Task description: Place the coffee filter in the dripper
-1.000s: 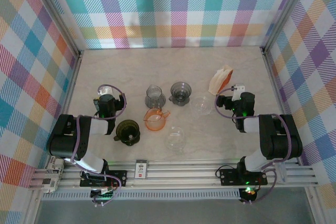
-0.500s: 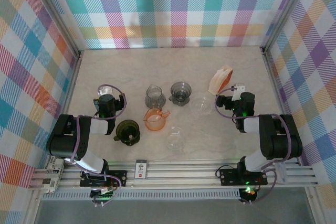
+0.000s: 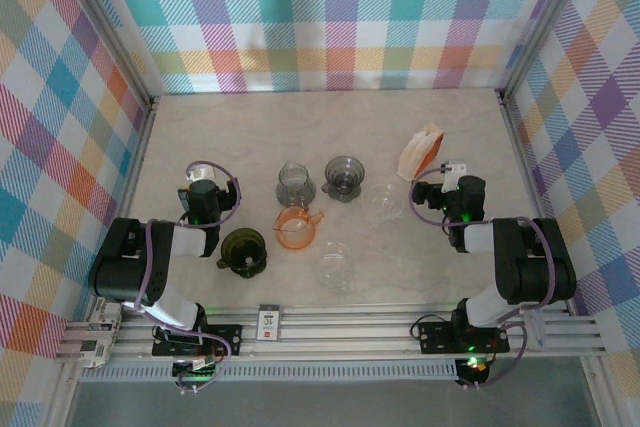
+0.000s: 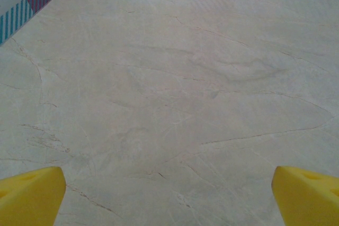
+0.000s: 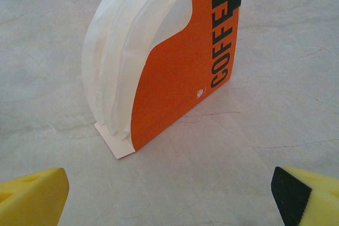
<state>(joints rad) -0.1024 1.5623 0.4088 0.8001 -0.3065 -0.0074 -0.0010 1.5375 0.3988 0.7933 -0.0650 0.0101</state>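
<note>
1 orange filter pack (image 5: 175,62) stands upright. Perhaps 6 drippers (image 3: 295,228), 2 of them clear and faint. The left gripper (image 4: 169,199) and right gripper (image 5: 169,197) both have jaws spread wide.

Six drippers sat clustered mid-table (image 3: 220,137). Taking the middle dripper (image 3: 296,228) as hub: back-left dripper (image 3: 295,184) at 12 o'clock, back-right dripper (image 3: 344,177) between 1 and 2, right dripper (image 3: 384,200) between 2 and 3, front dripper (image 3: 335,265) between 4 and 5, left dripper (image 3: 243,250) at 8. The filter pack (image 3: 421,150) stood upright on the table, at 1 o'clock from the right dripper, near it but apart.
</note>
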